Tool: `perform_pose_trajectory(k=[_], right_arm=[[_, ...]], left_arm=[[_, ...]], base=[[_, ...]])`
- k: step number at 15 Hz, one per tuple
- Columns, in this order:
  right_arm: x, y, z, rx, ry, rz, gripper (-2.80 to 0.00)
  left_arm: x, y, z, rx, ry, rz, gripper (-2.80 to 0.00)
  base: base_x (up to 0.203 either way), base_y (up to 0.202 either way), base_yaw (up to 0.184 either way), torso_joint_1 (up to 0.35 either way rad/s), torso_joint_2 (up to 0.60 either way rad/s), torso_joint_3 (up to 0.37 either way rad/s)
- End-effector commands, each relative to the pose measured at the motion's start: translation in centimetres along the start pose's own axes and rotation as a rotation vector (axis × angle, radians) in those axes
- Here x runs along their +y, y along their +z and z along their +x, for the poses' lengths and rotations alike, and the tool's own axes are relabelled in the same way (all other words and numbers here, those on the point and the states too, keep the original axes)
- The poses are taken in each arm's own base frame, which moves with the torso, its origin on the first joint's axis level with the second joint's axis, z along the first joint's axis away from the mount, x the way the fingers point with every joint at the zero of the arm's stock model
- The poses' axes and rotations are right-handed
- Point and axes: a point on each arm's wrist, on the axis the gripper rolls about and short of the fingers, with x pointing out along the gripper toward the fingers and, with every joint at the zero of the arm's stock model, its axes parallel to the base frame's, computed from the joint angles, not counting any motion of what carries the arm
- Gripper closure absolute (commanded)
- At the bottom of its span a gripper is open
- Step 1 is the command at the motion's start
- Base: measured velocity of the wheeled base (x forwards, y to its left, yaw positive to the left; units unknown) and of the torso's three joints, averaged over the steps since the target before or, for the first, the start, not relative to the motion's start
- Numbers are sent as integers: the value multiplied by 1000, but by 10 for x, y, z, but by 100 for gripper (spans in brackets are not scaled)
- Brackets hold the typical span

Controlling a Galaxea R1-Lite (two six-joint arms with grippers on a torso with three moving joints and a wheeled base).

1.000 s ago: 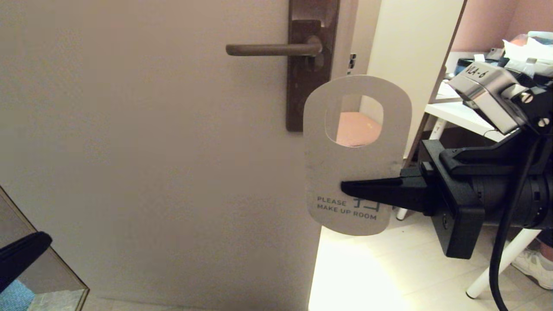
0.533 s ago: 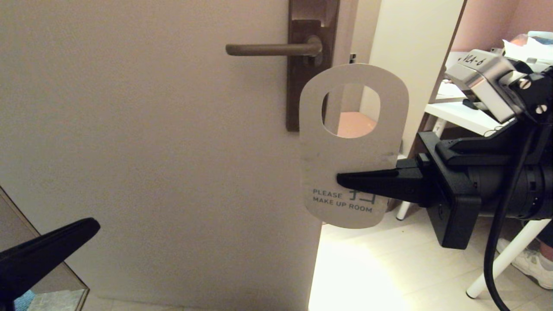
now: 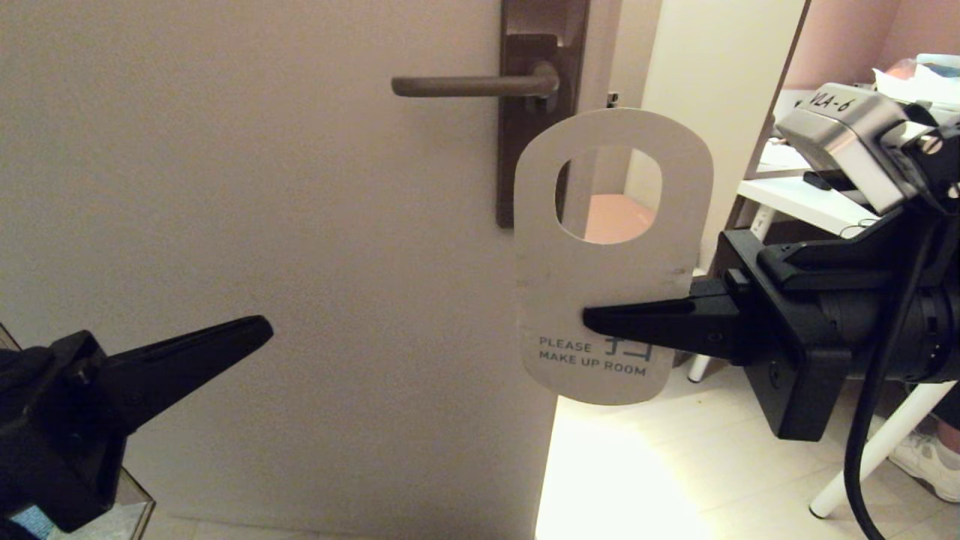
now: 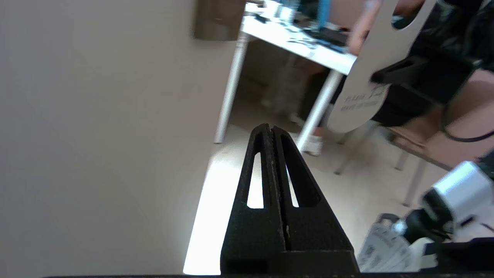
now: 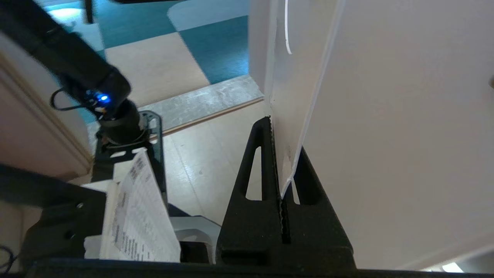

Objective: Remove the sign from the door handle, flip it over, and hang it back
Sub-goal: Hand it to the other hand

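Jaws of the right gripper (image 3: 592, 321) pinched flat on the sign (image 3: 611, 259), biting its right edge low down, just above the printed line. Seen from behind those jaws, the card's thin edge runs straight into the closed seam, nothing else caught. Left gripper (image 3: 259, 330) jaws pressed together, empty, pointing toward 2 o'clock from the lower left in the head view, well apart from the card.

Sign hangs free in the air, upright, pale grey "PLEASE MAKE UP ROOM" face toward the head camera. Sits at about 4 o'clock from the door handle (image 3: 469, 85), off the lever, its top overlapping the dark plate in that view. Big hole uppermost, unobstructed.

Handling, as judged: thin card, very light, stiff enough to stand from one edge pinch, yet likely to flex or crease under a hard squeeze. Smooth face may slip. Best second hold looks like the left edge or bottom, clear of the hole.
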Motion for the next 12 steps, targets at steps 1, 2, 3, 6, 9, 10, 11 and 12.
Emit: perform_pose_trajectory(k=[1,2,3,6,9,10,11,12], right_arm=[[0,-1,1,2,17,-3,0],[-1,-1,2,4,24,-5,0],[-1,-2,3,5,30,-4,0],[-2,0,5,0,48,-5,0],[-2,-1,6,2,62,-3,0],[-2,-1,7,3,66,-3,0],[-2,-1,9,4,73,-3,0],[-1,0,10,1,84,-5,0]], left_arm=[[7,1,18,19,-25,-18,0],[8,5,23,14,-46,-18,0],[9,7,27,20,-68,-19,0],[10,6,33,57,-153,-20,0],[11,4,43,60,-182,-13,0],[11,4,47,47,-193,-6,0],[11,4,49,38,-205,-1,0],[9,3,50,41,-214,-2,0]], base=[[0,0,0,0,0,0],[0,0,0,0,0,0],[0,0,0,0,0,0],[0,0,0,0,0,0],[0,0,0,0,0,0],[0,0,0,0,0,0],[0,0,0,0,0,0],[0,0,0,0,0,0]])
